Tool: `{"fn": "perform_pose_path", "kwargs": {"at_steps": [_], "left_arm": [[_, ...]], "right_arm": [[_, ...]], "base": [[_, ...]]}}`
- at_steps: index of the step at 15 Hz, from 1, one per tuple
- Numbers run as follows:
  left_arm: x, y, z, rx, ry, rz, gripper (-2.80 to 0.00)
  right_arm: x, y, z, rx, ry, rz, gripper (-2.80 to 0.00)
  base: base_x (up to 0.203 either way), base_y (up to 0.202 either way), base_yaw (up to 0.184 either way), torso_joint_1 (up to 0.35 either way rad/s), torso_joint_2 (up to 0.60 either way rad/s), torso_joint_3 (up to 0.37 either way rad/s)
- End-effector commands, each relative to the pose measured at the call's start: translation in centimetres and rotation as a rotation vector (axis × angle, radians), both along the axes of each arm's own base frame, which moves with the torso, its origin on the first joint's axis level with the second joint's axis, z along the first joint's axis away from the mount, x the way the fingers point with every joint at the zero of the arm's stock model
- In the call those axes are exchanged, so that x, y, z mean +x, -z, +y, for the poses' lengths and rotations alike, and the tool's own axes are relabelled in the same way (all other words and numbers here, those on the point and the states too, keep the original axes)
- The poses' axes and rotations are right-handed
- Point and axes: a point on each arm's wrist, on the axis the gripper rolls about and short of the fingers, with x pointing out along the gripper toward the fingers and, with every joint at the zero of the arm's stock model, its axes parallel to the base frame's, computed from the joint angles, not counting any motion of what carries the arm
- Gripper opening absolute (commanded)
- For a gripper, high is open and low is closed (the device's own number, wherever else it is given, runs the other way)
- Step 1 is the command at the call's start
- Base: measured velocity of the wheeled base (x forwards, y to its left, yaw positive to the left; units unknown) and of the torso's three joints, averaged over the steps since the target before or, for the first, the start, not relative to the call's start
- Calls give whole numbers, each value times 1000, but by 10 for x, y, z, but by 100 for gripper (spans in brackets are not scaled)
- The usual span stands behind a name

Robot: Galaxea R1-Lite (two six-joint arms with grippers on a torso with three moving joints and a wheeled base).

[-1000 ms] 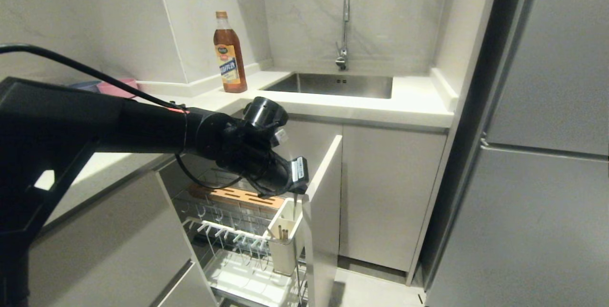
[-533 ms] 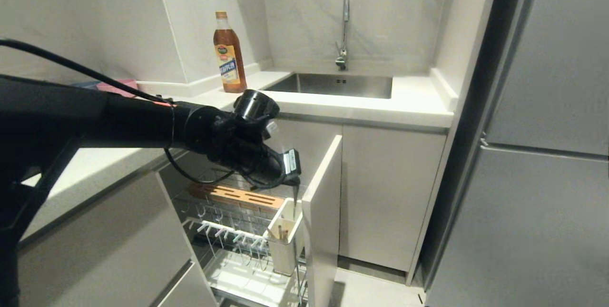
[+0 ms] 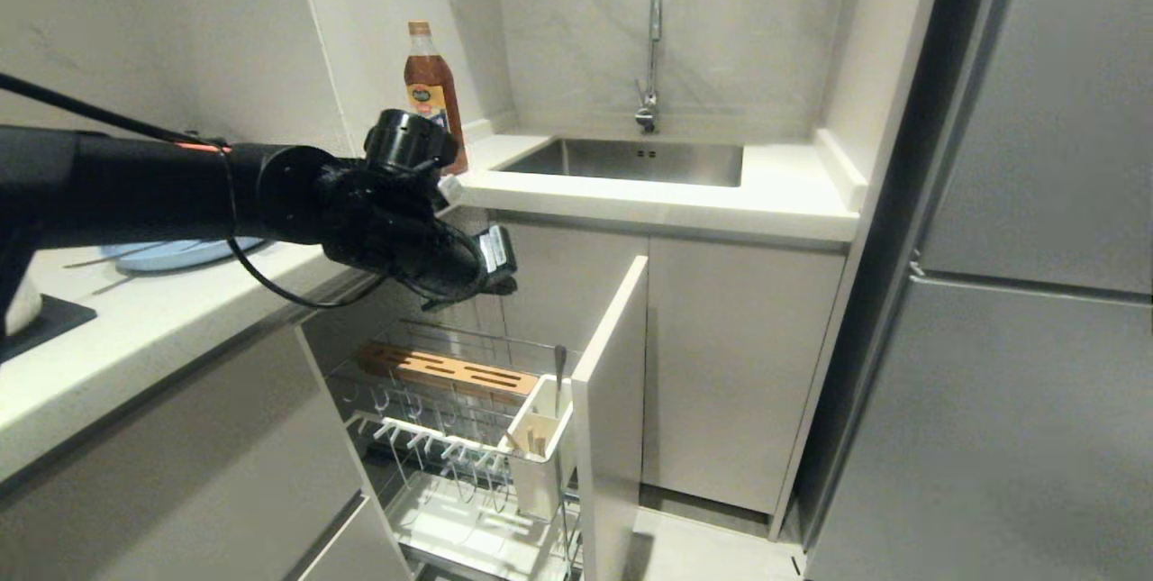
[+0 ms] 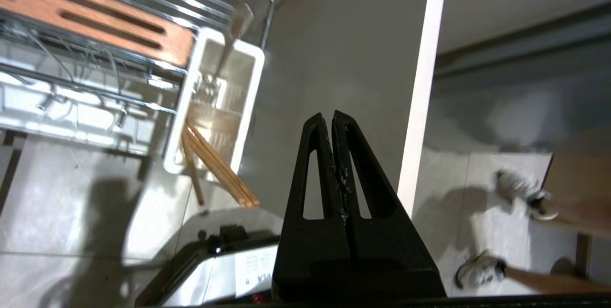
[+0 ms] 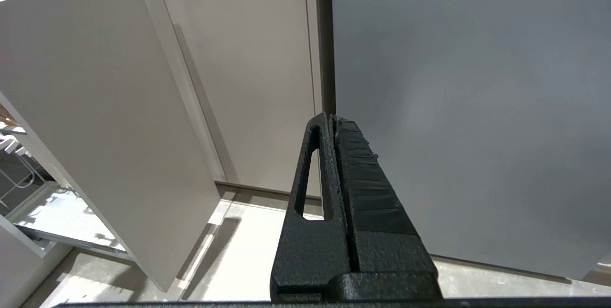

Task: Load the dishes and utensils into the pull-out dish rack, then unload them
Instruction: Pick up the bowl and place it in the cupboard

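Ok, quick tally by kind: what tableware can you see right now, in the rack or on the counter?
Spoons: 1, spoon standing in the utensil cup
Chopsticks: at least 3, chopsticks in the same cup
Plates: 1, light-blue plate on the counter
Total: at least 5

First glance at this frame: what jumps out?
The black left arm stretches across the view, its hand shut and empty above the pulled-out dish rack. In the rack's white cup stand a spoon and chopsticks. A blue plate sits on the counter at left.
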Motion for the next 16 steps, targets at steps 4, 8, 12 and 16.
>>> {"fn": "perform_pose_path", "kwargs": {"at_steps": [4,8,12,16], "left_arm": [[-25,-55,28,-30,-80,-151,-280],[-57,-96,51,3,-136,-292,-280],[-72,-122,78,110,-300,-405,-280],[-78,-144,109,176,-470,-486,-280]], "right_arm": [[0,0,0,0,0,1,-280],[0,0,0,0,-1,1,-280],[0,0,0,0,1,1,-280],[0,0,0,0,1,1,-280]], "base": [[0,0,0,0,0,0],[0,0,0,0,0,0],[0,0,0,0,0,0],[0,0,0,0,0,0]]}}
